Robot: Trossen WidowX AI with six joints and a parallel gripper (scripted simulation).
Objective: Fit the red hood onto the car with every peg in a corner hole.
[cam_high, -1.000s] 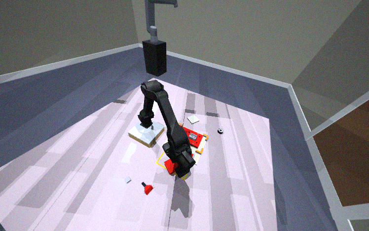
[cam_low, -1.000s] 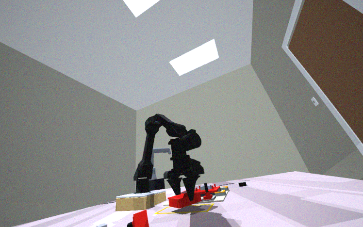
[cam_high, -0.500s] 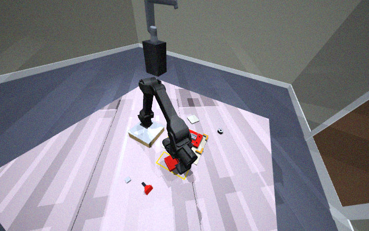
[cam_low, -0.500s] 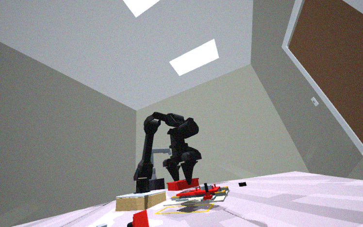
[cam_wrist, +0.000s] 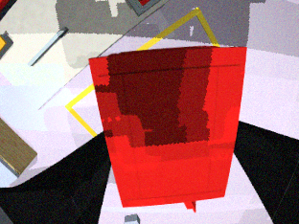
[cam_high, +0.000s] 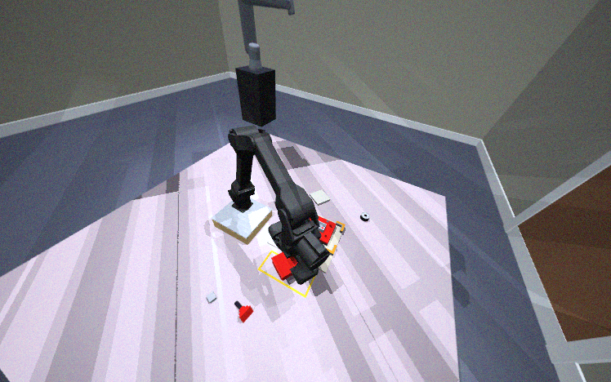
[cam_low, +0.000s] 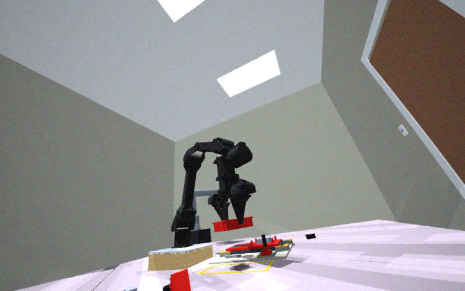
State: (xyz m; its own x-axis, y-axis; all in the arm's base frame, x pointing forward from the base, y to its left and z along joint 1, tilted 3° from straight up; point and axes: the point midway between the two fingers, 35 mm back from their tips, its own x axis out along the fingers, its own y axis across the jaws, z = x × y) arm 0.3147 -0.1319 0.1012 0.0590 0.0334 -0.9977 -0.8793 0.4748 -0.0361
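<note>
Hood [cam_high: 283,264] [cam_low: 234,224] [cam_wrist: 168,158]: up in the air, roof up, above the tabletop nr the yellow outline [cam_high: 283,283] [cam_low: 236,272] [cam_wrist: 80,98], not on the car yet. Gripper [cam_high: 297,268] [cam_low: 233,221] [cam_wrist: 169,131] has its fingers spread wide, pinching the hood, one on each long side. Prob. held so b/c that leaves the roof uncovered & both ends free, w/ the underside open to drop over the pegs [cam_high: 330,236] [cam_low: 275,238]. Height makes sense too: hood needs to clear pegs & engine [cam_high: 322,226] [cam_low: 261,239] before going across. Jig [cam_high: 341,226] [cam_low: 287,240] [cam_wrist: 4,43] is there, presumably, to keep the car base [cam_high: 327,232] [cam_low: 240,247] [cam_wrist: 6,7] from sliding when pressed.

Direction: hood's long axis runs up-down in the wrist view, btwn the fingers; in the exterior view it goes L-R, approx. level, R end a touch higher. Which end is front, can't tell. Base's long axis runs upper L to lower R in the top view; hood mostly hidden there, so exact match unclear. Next, I'd say: carry over, turn if req'd, line up holes, lower straight. Main risk: fingertips low on the sides might hit deck or jig.
</note>
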